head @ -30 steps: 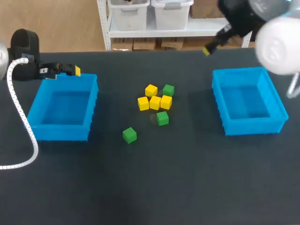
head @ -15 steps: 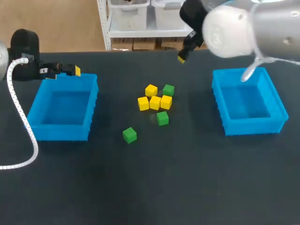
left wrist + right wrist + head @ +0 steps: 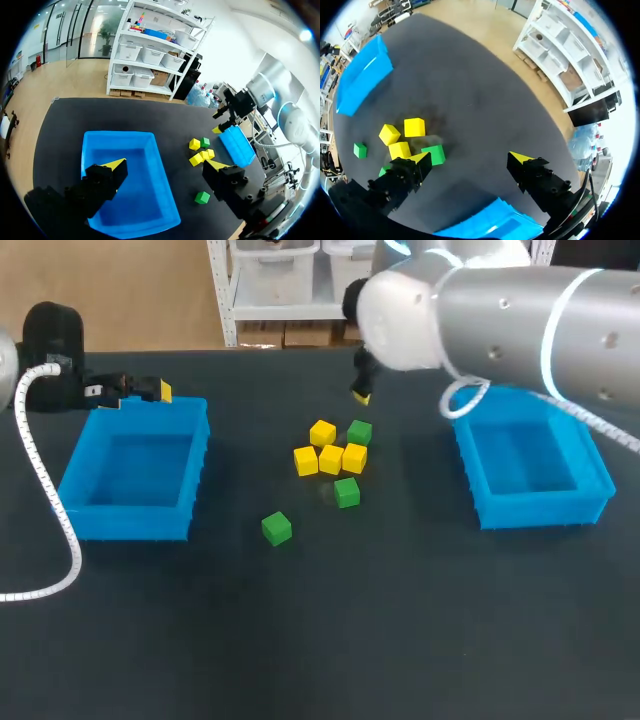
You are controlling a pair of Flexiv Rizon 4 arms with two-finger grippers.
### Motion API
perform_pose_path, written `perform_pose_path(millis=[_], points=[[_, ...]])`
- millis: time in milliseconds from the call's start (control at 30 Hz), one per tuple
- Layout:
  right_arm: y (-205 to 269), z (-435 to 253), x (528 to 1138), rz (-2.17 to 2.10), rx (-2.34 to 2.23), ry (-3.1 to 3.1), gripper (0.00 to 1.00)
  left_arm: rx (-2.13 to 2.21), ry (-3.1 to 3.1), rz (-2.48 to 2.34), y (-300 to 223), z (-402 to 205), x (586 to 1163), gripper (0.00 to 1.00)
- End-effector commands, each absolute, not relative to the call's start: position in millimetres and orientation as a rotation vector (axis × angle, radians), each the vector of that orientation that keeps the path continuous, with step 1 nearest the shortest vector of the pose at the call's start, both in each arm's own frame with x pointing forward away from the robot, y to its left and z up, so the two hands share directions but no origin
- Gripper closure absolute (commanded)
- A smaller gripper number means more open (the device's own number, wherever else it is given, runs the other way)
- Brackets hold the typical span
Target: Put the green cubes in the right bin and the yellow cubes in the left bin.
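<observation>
Several yellow cubes (image 3: 331,459) and a green cube (image 3: 359,432) lie clustered at the table's middle. A second green cube (image 3: 346,492) sits just in front of them and a third (image 3: 277,528) lies further front-left. My right gripper (image 3: 360,395) hangs open just behind the cluster. In its wrist view the right gripper (image 3: 470,159) is open and empty, with a green cube (image 3: 436,154) beside one fingertip and yellow cubes (image 3: 414,127) beyond it. My left gripper (image 3: 140,390) stands open and empty at the left bin's (image 3: 190,455) back rim; in its own view the left gripper (image 3: 165,167) hangs over that bin (image 3: 120,134).
The blue right bin (image 3: 580,455) stands at the right, partly under my right arm, and shows in the left wrist view as the blue bin (image 3: 237,145). Both bins look empty. Dark tabletop lies between the bins and in front of the cubes.
My right arm has swung from the back right leftward and down toward the cube cluster. The left arm and the cubes have not moved.
</observation>
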State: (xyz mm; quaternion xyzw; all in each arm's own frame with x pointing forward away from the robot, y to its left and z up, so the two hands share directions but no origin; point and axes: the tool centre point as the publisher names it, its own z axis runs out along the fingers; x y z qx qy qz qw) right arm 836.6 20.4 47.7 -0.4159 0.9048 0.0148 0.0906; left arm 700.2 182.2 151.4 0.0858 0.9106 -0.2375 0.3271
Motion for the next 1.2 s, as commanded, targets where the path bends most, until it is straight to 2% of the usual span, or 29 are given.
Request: perform_pose_path(millis=[33,667,1200], points=[[25.4,43.7,829.5,0.025,-1.243,2.707,0.00,0.230,2.377,-0.633,184.1,149.9,700.0,0.00],[34.9,26.4,789.4,0.051,-1.286,2.726,0.00,0.230,2.377,-0.633,184.1,149.9,700.0,0.00],[44.0,3.8,797.7,0.041,-1.279,2.771,0.00,0.230,2.377,-0.633,184.1,149.9,700.0,0.00]])
